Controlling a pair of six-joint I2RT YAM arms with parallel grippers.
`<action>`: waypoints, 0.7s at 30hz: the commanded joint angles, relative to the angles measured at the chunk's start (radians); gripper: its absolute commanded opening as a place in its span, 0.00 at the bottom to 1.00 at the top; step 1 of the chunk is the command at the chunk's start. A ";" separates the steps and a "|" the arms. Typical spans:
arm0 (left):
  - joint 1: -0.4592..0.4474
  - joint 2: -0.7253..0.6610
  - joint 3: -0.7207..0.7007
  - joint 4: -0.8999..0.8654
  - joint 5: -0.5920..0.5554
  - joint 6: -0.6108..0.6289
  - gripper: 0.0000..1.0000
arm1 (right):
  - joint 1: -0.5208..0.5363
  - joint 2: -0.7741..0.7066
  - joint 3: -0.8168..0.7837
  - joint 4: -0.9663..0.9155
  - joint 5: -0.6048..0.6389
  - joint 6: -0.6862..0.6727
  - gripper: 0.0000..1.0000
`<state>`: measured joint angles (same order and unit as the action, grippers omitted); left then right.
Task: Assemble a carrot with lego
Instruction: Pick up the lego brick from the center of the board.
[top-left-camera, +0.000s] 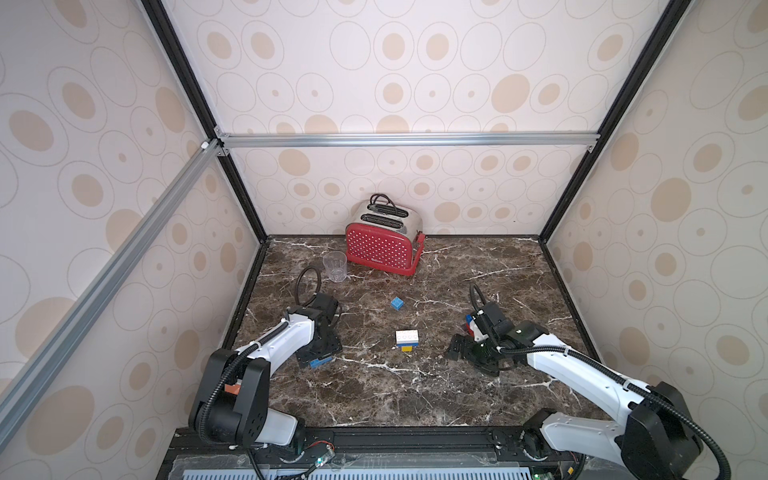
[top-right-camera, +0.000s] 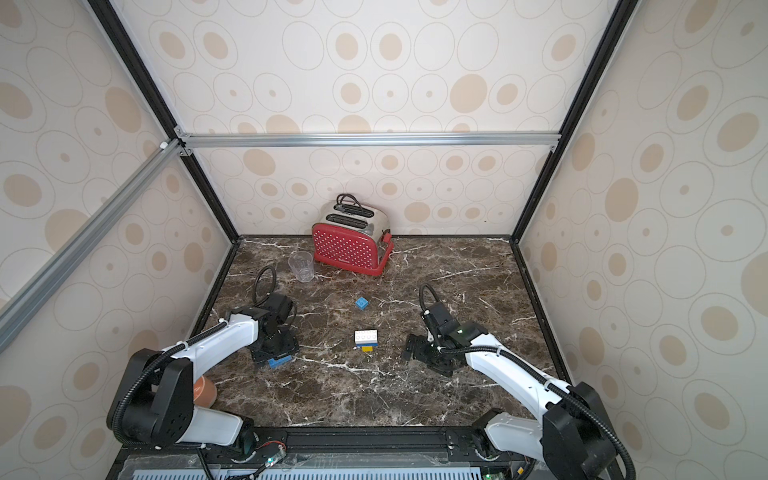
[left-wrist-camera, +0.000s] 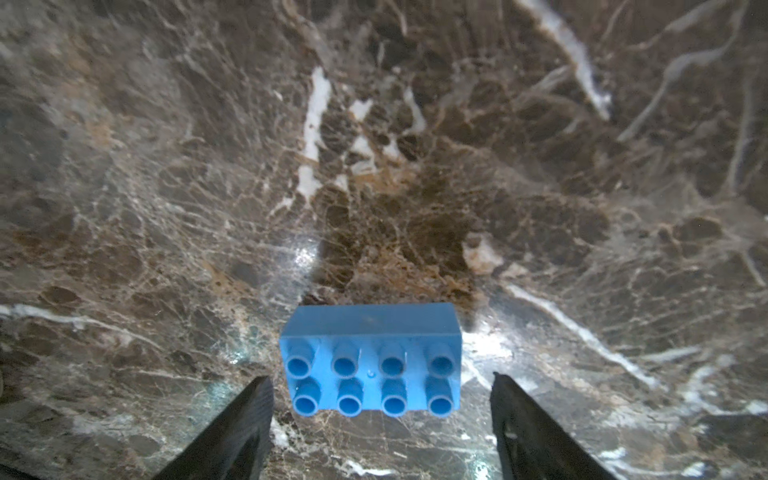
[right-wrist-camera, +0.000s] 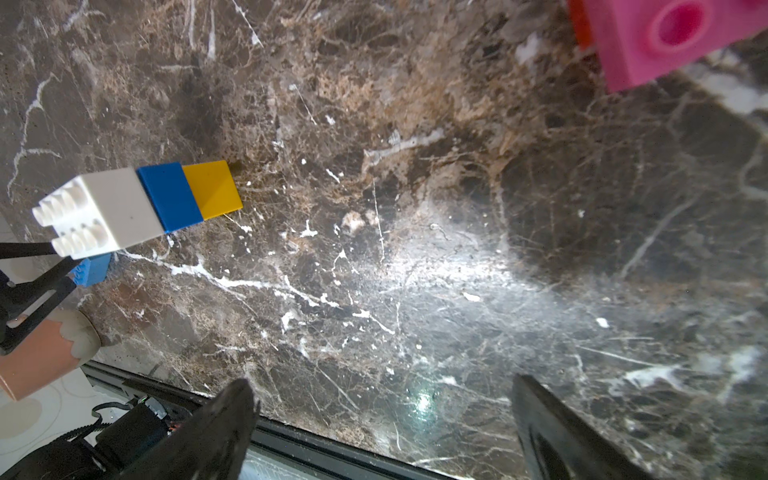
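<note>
A blue eight-stud lego brick (left-wrist-camera: 370, 357) lies flat on the marble near the table's left side (top-left-camera: 322, 363). My left gripper (left-wrist-camera: 380, 378) points down over it, open. Its fingers (left-wrist-camera: 249, 415) flank the brick's near half, with a small gap on each side. The carrot is a short stack of white, blue and yellow bricks (top-left-camera: 407, 340) lying mid-table, also seen in the right wrist view (right-wrist-camera: 137, 208). My right gripper (right-wrist-camera: 382, 395) hovers open and empty to the right of it (top-left-camera: 469, 356). A small blue brick (top-left-camera: 397, 303) lies farther back. A pink brick (right-wrist-camera: 665, 41) sits near the right wrist.
A red toaster (top-left-camera: 382, 249) stands at the back wall with a clear cup (top-left-camera: 335, 266) to its left. An orange cup (top-right-camera: 205, 390) lies by the left arm's base. The table's front rail (right-wrist-camera: 332, 453) runs along the arms' bases, well away from my right gripper.
</note>
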<state>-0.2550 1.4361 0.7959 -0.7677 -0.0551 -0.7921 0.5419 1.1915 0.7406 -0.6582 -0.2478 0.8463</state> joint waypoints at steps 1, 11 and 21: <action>0.014 0.022 0.008 -0.004 -0.025 0.021 0.80 | -0.006 0.010 0.030 -0.010 0.006 -0.006 0.99; 0.026 0.042 -0.011 0.030 -0.015 0.026 0.71 | -0.005 0.011 0.033 -0.010 0.013 -0.003 0.99; 0.026 0.022 -0.018 0.026 -0.003 0.032 0.55 | -0.007 0.016 0.033 -0.001 0.015 0.003 0.99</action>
<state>-0.2375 1.4662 0.7818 -0.7288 -0.0536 -0.7689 0.5419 1.1999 0.7502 -0.6567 -0.2432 0.8467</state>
